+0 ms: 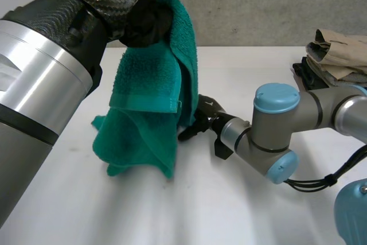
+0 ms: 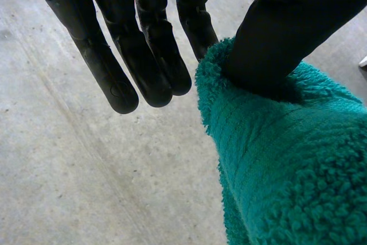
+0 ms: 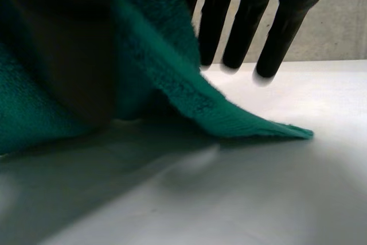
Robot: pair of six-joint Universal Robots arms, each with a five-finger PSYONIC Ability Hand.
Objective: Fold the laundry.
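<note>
The left arm (image 1: pixel 40 96) reaches up and across the near side of the table (image 1: pixel 241 199), carrying the left hand (image 1: pixel 146 21) high above the surface. That hand grips the top of the green towel (image 1: pixel 149 84). In the left wrist view its thumb digs into the pile and clamps the cloth against the side of the hand, while the other fingers (image 2: pixel 146 55) stand straight and bare beside the towel's edge.

The towel hangs from this grip in a long fold, and its lower part bunches on the table.

The right arm (image 1: pixel 275 130) comes in low from the right, elbow bent, with the right hand (image 1: pixel 200 120) just above the table at the towel's lower right edge. In the right wrist view the cloth runs up between the thumb and the nearest finger of the open hand. The remaining fingers (image 3: pixel 238 21) point nearly level, clear of the cloth, and one pointed corner of the towel lies flat on the table beneath them.

The right thumb is a dark blur, and the hanging towel hides part of the right hand from the head camera. A pile of beige and dark clothes (image 1: pixel 338 55) at the far right is cut off by the frame edge.
</note>
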